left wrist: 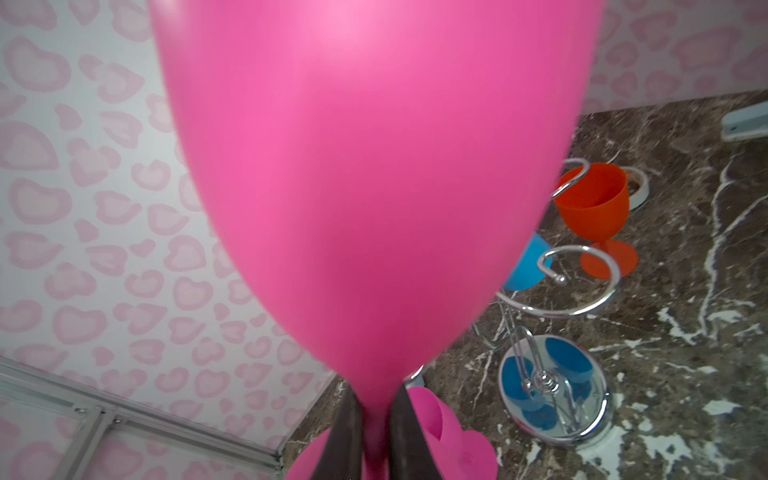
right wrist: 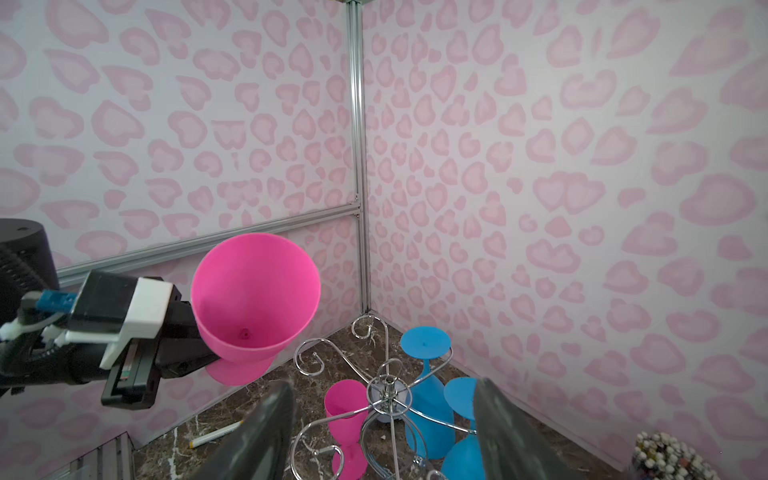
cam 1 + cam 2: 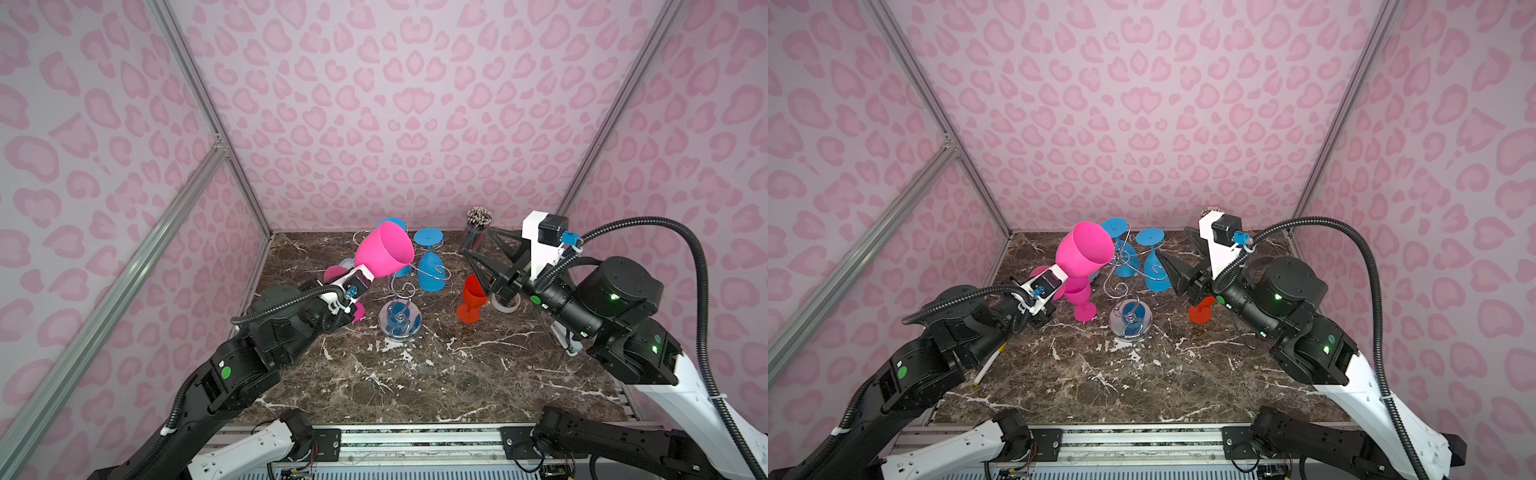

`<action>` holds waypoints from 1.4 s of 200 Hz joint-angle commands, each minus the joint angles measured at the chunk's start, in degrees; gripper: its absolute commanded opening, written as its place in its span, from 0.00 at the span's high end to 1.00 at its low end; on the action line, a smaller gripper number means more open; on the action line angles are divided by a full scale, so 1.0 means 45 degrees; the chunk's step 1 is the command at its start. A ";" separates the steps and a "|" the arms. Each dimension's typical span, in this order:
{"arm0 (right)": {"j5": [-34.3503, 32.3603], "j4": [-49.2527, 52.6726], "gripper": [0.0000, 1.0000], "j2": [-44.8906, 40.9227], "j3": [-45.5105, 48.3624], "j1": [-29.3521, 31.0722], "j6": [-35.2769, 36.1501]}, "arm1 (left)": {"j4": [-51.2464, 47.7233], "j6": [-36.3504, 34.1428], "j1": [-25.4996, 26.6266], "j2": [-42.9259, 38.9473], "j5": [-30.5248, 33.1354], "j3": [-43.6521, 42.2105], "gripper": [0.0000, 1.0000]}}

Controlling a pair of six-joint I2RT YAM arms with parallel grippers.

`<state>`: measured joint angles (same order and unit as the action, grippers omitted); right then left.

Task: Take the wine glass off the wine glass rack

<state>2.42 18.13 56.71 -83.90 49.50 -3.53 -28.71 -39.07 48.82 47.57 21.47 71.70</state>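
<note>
My left gripper (image 1: 376,440) is shut on the stem of a pink wine glass (image 3: 384,249) (image 3: 1086,249) (image 2: 253,299). It holds the glass raised and tilted, left of the rack's top, with the rim close to a scrolled arm. The chrome wine glass rack (image 3: 400,322) (image 3: 1130,324) (image 1: 552,390) stands mid-table. Two blue glasses (image 3: 432,270) (image 3: 1125,262) hang upside down on it. My right gripper (image 3: 478,241) (image 2: 382,382) is open and empty at the rack's right, its fingers (image 2: 257,432) wide apart and pointing toward the rack.
A second pink glass (image 3: 1079,297) stands upright left of the rack base. A red glass (image 3: 471,299) and a tape roll (image 3: 505,305) sit under my right arm. A cup of pencils (image 3: 478,228) stands at the back right. A marker (image 3: 988,365) lies at the left edge.
</note>
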 commanded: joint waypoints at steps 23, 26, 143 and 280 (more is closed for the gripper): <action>0.3589 0.1183 0.33 0.0961 -0.0828 -0.1446 -0.3164 | 0.1730 -0.3630 0.0466 0.0251 0.1686 -0.0126 0.96; 0.3729 0.1176 0.33 0.1020 -0.0819 -0.1521 -0.3274 | 0.1807 -0.3760 0.0502 0.0254 0.1707 -0.0144 0.96; 0.5631 0.1966 0.40 0.2651 -0.1182 -0.1741 -0.4848 | 0.1888 -0.5141 0.1041 0.0664 0.1707 -0.0035 0.96; 0.5644 0.1533 0.91 0.3334 -0.1094 -0.1742 -0.5639 | 0.1849 -0.5576 0.1281 0.0796 0.1693 -0.0108 0.96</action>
<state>27.07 27.11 71.42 -89.43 41.63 -27.75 -22.65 -63.57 54.54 51.40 28.93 71.02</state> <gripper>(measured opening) 0.215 0.126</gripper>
